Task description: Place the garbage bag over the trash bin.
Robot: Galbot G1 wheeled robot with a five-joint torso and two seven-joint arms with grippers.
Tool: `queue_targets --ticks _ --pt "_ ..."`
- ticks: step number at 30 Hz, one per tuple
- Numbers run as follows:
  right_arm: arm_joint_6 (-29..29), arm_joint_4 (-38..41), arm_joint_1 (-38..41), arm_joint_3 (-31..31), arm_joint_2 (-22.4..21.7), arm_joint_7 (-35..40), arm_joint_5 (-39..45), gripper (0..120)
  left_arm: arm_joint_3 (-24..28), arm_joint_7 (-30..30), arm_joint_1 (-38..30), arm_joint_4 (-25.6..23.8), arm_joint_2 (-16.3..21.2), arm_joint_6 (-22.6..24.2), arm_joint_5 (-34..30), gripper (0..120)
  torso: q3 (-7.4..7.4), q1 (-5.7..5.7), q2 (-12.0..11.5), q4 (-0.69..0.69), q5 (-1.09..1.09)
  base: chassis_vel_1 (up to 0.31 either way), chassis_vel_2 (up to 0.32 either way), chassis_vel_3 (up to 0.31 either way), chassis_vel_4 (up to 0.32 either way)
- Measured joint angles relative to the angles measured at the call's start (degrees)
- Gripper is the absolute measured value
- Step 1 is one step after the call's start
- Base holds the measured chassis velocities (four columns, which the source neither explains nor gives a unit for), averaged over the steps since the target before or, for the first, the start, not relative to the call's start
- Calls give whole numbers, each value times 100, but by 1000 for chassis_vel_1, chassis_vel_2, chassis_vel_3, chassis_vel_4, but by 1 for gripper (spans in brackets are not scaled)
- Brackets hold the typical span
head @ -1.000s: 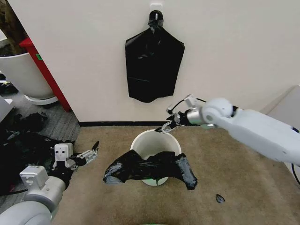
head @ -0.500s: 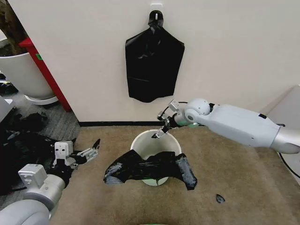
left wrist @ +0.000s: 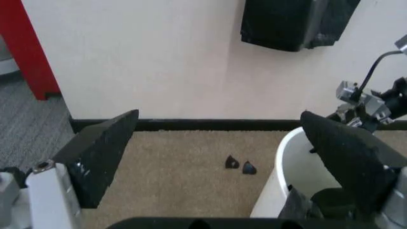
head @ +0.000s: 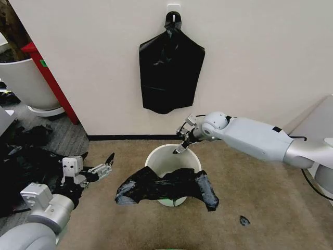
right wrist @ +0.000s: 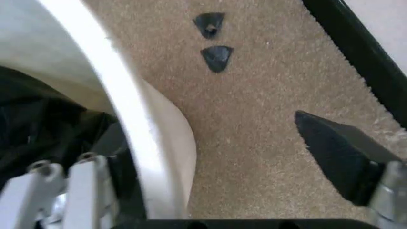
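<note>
Jaws on the left gripper [head: 100, 171] stand spread and empty, high over the carpet [head: 260, 208] to the left of the bin [head: 171, 156]; barely shifted in the last second, a touch toward the bin. Left wrist view confirms it: both black pads wide apart, bin wall just past one of them, nothing between. Left arm reads as waiting.

Bag [head: 166, 186] lies crumpled across the bin's near rim, draped over front and spilling to both sides, partly down inside. Mouth not opened round the rim; far half of the rim bare white.

Right gripper [head: 179, 148] has come down from above to the bin's far rim, tips now pointing down just inside it. Right wrist view shows the jaws parted, straddling the rim [right wrist: 121, 109]: one pad outside over carpet, the other inside by dark bag film. Nothing pinched yet as far as I can tell.

Judgement: right arm is lining up to grip the bin's bare far rim; cover step is barely begun.

On the wall behind, another black bag [head: 170, 73] hangs from a hook, untouched.
</note>
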Motion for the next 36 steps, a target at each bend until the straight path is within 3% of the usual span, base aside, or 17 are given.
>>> queue_targets --ticks 19,23,36 --pt "3 327 -186 55 -21 113 45 12 25 5 3 0 -86 -142 39 100 0 0 0 1 1 0 0 0 0" --pt "-3 556 -346 240 -146 582 343 0 51 9 7 0 -123 -168 94 100 0 -1 0 0 0 0 0 0 0" --pt "-4 1250 -771 927 -577 2197 1194 0 50 4 63 1 -199 -189 61 100 2 0 0 2 1 0 0 0 0"
